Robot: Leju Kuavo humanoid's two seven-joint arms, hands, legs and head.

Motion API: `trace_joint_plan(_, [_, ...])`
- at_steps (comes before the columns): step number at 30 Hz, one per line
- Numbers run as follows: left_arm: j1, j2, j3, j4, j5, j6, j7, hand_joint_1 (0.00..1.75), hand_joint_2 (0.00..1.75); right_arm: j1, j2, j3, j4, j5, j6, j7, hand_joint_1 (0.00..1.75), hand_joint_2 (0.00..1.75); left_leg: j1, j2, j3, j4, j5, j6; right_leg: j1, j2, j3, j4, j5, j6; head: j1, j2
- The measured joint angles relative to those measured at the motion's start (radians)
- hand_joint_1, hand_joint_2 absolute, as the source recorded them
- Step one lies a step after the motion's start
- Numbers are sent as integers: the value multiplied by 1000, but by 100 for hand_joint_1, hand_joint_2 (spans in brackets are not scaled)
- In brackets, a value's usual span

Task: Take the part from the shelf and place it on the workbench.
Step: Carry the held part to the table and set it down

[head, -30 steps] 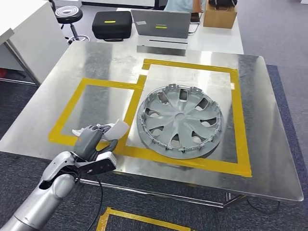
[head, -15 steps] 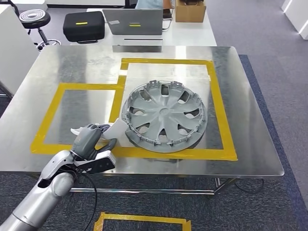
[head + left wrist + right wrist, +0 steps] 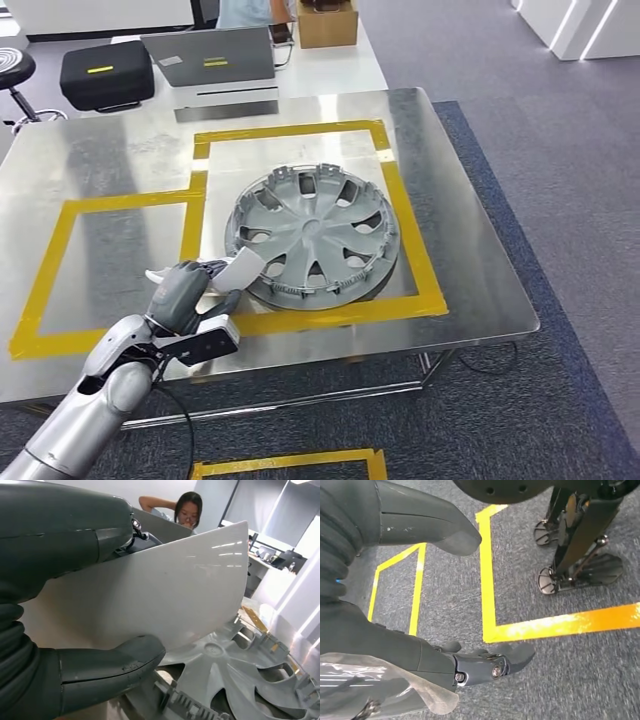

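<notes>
The worktop (image 3: 468, 270) is brushed silver metal, marked with yellow tape (image 3: 411, 235) in two joined rectangular outlines. Inside the outline toward 3 o'clock lies a mid-grey wheel cover (image 3: 311, 235) with darker openings between its spokes. At its 8 o'clock edge, the dark grey left hand (image 3: 181, 295), on a silver arm (image 3: 83, 410), holds a glossy white part (image 3: 243, 268). The floor (image 3: 543, 120) is blue-grey carpet with yellow tape lines. At 11 o'clock sit a black case (image 3: 106, 72) with a yellow stripe and a grey laptop (image 3: 211, 58); at 12 o'clock, a brown cardboard box (image 3: 327, 24).
</notes>
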Motion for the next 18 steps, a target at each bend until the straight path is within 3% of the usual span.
trace_joint_plan(1, [-1,0,0,0,0,0,0,175,175,0,0,0,0,0,0,0,0,175,0,-4,14,-35,8,1,2,2,-2,2,-1,4,1,0])
trace_joint_plan(3, [-1,-1,0,0,0,0,0,175,175,1,0,0,0,0,0,0,0,175,-1,-6,17,-52,9,4,2,4,-6,2,0,2,2,0])
trace_joint_plan(5, [0,0,0,0,0,0,0,175,175,3,0,0,0,0,0,0,0,175,-3,-6,16,-54,11,6,1,3,-5,-2,3,-2,2,0])
trace_joint_plan(14, [-2,1,-1,0,0,0,0,175,175,3,-1,0,0,0,0,0,0,175,-10,-6,13,-53,12,20,-6,3,-4,-13,11,23,2,0])
trace_joint_plan(18, [-2,1,-1,0,0,0,0,175,175,3,-1,0,0,0,0,0,0,175,-11,-6,13,-53,13,21,-6,2,-5,-13,11,24,2,0])
